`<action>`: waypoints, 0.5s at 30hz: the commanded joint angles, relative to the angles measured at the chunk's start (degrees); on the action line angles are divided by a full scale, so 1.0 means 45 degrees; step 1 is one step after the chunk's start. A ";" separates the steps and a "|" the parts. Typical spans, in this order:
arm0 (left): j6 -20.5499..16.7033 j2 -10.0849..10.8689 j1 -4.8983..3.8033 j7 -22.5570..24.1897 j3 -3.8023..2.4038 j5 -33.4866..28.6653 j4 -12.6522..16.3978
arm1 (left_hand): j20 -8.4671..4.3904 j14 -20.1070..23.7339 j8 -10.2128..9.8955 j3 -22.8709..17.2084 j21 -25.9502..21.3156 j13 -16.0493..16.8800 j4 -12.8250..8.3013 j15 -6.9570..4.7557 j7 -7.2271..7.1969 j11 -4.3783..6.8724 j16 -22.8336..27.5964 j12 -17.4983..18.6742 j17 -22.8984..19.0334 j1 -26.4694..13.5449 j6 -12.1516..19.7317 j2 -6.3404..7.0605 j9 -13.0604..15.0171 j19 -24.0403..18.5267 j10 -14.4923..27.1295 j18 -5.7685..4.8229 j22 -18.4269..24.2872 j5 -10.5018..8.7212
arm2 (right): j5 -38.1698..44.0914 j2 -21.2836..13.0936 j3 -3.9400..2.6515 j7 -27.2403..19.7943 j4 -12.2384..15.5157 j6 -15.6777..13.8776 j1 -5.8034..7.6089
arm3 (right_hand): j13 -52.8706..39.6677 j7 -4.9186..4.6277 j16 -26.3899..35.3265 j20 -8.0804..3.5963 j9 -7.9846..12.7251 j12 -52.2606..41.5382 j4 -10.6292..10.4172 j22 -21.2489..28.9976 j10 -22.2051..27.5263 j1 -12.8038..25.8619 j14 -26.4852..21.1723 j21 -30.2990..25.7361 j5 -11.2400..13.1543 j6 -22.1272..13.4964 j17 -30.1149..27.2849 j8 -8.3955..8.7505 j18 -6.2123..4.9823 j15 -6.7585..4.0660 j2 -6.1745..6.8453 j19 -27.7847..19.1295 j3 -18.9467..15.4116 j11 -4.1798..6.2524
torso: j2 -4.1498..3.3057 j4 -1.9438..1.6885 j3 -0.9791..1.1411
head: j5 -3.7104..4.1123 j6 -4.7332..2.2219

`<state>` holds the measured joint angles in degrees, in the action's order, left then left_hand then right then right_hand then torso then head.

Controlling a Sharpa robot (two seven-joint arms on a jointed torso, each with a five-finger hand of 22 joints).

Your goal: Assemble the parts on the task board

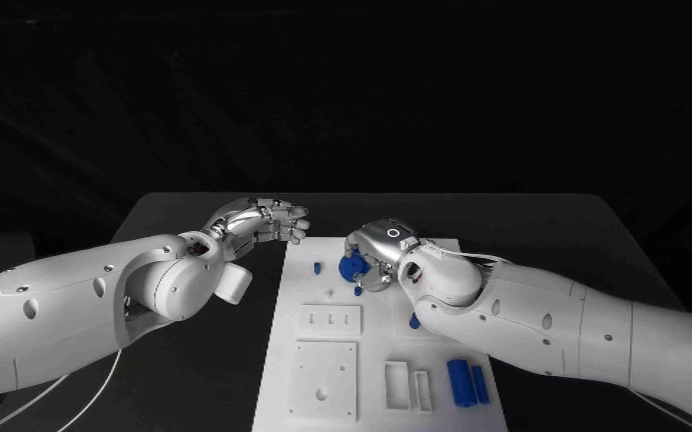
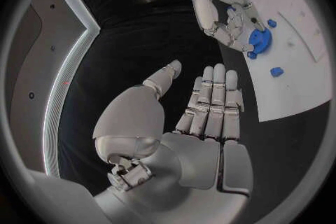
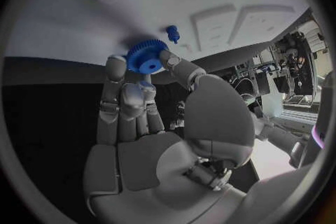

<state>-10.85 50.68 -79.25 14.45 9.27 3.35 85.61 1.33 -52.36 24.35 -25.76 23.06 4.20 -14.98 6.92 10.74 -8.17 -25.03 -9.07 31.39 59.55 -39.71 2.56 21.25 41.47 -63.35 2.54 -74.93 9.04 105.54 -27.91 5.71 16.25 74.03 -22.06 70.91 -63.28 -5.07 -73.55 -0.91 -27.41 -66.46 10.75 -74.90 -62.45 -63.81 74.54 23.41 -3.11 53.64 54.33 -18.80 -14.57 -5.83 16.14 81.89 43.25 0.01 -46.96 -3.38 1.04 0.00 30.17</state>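
One blue gear (image 1: pixel 351 268) sits pinched in the fingertips of the right robot hand (image 1: pixel 382 252), over the far end of the white task board (image 1: pixel 325 372). Small blue pegs (image 1: pixel 317 267) stand on the board near it, and two blue cylinders (image 1: pixel 463 382) lie by its near right corner. The left robot hand (image 1: pixel 263 222) hovers just beside the board over the black tabletop (image 1: pixel 188 207), fingers close together and slightly curled, holding nothing.

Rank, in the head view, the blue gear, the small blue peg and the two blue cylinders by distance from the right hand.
1. Blue gear: held in the right hand.
2. Small blue peg: just beyond the gear, toward the left hand.
3. Blue cylinders: board's near right corner.
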 commanded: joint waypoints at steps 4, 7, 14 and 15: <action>0.0197 -0.0004 -0.0012 0.0064 -0.0010 0.0043 0.0035 | -0.0015 -0.0041 -0.0057 0.0010 0.0041 -0.0018 -0.0060 0.0018 0.0287 -0.0028 0.0053 0.0082 0.0016 -0.0154 0.0101 0.0016 -0.0003 -0.0080 -0.0008 0.0200 -0.0160 -0.0014 | 0.0161 0.0037 -0.0006 0.0160 -0.0033 -0.0026 -0.0014 | 0.0019 -0.0310 0.0059 -0.0413 -0.0030 0.0006 -0.0100 -0.0223 0.0110 -0.0133 -0.0001 -0.0087 0.0069 0.0271 0.0019 -0.0045 -0.0096 -0.0080 0.0030 0.0457 0.0013 -0.0008 | 0.0003 0.0002 -0.0005 | 0.0019 -0.0017; 0.0198 -0.0004 -0.0012 0.0065 -0.0010 0.0043 0.0043 | -0.0015 -0.0041 -0.0057 0.0009 0.0041 -0.0018 -0.0061 0.0018 0.0287 -0.0028 0.0053 0.0082 0.0016 -0.0154 0.0101 0.0016 -0.0003 -0.0080 -0.0008 0.0200 -0.0160 -0.0014 | 0.0161 0.0063 -0.0007 0.0190 -0.0067 -0.0037 -0.0014 | 0.0019 -0.0309 0.0060 -0.0413 -0.0031 0.0006 -0.0105 -0.0224 0.0110 -0.0135 -0.0001 -0.0087 0.0069 0.0270 0.0019 -0.0045 -0.0096 -0.0080 0.0030 0.0458 0.0019 -0.0008 | -0.0002 0.0010 -0.0001 | 0.0018 -0.0020; 0.0192 0.0003 -0.0012 0.0058 -0.0010 0.0052 0.0050 | -0.0015 -0.0040 -0.0057 0.0006 0.0041 -0.0017 -0.0067 0.0018 0.0288 -0.0028 0.0054 0.0084 0.0018 -0.0155 0.0103 0.0020 -0.0002 -0.0081 -0.0008 0.0200 -0.0161 -0.0015 | 0.0156 0.0140 -0.0009 0.0211 -0.0195 -0.0023 -0.0012 | 0.0022 -0.0308 0.0064 -0.0415 -0.0043 0.0008 -0.0133 -0.0224 0.0107 -0.0150 0.0002 -0.0090 0.0069 0.0270 0.0024 -0.0046 -0.0096 -0.0082 0.0026 0.0458 0.0053 -0.0006 | -0.0001 -0.0010 -0.0009 | 0.0047 -0.0021; 0.0192 0.0006 -0.0012 0.0056 -0.0010 0.0053 0.0053 | -0.0015 -0.0040 -0.0057 0.0006 0.0041 -0.0017 -0.0067 0.0018 0.0288 -0.0028 0.0054 0.0084 0.0018 -0.0156 0.0103 0.0020 -0.0002 -0.0082 -0.0008 0.0200 -0.0161 -0.0015 | 0.0150 0.0158 -0.0009 0.0205 -0.0213 -0.0016 -0.0012 | 0.0022 -0.0308 0.0064 -0.0415 -0.0043 0.0008 -0.0134 -0.0224 0.0107 -0.0151 0.0002 -0.0090 0.0069 0.0270 0.0024 -0.0046 -0.0096 -0.0082 0.0026 0.0458 0.0054 -0.0006 | -0.0005 -0.0013 -0.0009 | 0.0049 -0.0020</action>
<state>-10.83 50.74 -79.25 14.41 9.27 3.36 85.70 1.33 -52.37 24.35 -25.76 23.06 4.20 -14.98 6.92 10.74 -8.17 -25.03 -9.07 31.38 59.55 -39.71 2.56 21.25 41.47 -63.35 2.53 -74.92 9.04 105.56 -27.30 5.63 16.66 73.28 -22.28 70.94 -63.22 -5.09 -73.55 -0.91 -27.56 -66.45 10.43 -74.91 -62.45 -63.92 74.54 23.21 -3.11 53.66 54.39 -18.79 -14.52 -5.82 16.25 81.89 43.57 0.01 -46.97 -3.38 1.01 0.19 30.06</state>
